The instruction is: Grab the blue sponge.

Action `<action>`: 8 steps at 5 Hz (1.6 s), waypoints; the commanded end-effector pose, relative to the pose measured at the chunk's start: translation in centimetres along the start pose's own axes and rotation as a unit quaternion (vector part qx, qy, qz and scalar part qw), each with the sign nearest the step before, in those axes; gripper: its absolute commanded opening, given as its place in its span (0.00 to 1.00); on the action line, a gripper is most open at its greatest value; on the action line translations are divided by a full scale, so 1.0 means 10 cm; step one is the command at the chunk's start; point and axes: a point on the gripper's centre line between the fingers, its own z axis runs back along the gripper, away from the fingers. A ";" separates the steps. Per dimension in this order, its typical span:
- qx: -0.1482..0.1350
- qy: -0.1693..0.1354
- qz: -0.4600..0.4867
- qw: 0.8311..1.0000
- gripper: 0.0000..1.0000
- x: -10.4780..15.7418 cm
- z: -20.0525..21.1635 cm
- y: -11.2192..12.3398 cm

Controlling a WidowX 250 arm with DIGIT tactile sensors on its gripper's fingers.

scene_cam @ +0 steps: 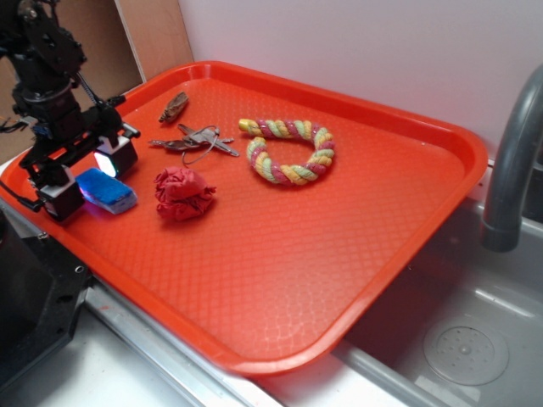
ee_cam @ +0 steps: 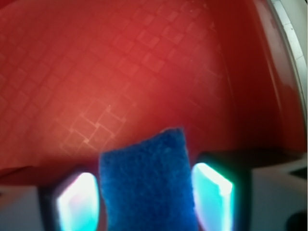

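The blue sponge (scene_cam: 110, 193) lies flat on the orange tray (scene_cam: 280, 254) near its left edge, bright blue on top with a pale base. My gripper (scene_cam: 85, 180) is lowered over it, open, with one finger on each side of the sponge's left end. In the wrist view the sponge (ee_cam: 144, 168) fills the space between the two glowing pads (ee_cam: 77, 202), with only thin slivers of gap on either side. The sponge does not look squeezed. My gripper (ee_cam: 147, 204) sits just above the tray floor.
A red cloth ball (scene_cam: 182, 193) lies just right of the sponge. Keys (scene_cam: 197, 141), a small brown object (scene_cam: 174, 106) and a coloured rope ring (scene_cam: 288, 151) lie farther back. The raised tray rim (ee_cam: 284, 82) runs close on the right of the wrist view. A grey faucet (scene_cam: 513, 161) stands at far right.
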 end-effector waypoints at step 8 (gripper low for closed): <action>-0.127 0.065 -0.620 0.771 0.00 -0.68 1.79 -0.10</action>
